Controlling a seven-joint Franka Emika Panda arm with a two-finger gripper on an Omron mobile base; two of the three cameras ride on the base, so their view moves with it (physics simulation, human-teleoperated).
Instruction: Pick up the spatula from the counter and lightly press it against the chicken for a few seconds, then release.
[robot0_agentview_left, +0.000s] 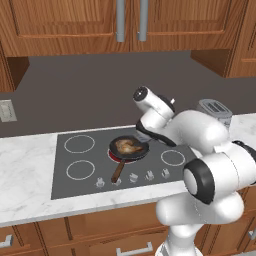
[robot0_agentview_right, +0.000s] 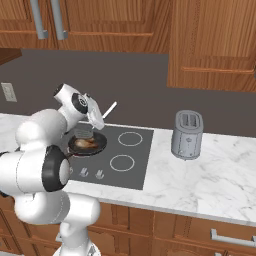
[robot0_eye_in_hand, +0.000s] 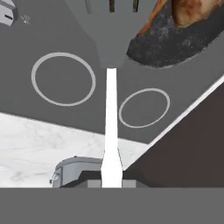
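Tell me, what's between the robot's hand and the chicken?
The spatula. In the hand view its white handle runs from the gripper to the grey blade, which ends beside the chicken in the pan. Whether it touches, I cannot tell.

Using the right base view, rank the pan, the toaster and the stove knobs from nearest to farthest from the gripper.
1. Pan, just below the gripper.
2. Stove knobs, in front of the pan.
3. Toaster, off right on the counter.

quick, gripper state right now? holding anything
Gripper: shut on the spatula by its white handle, blade at the rim of the pan.
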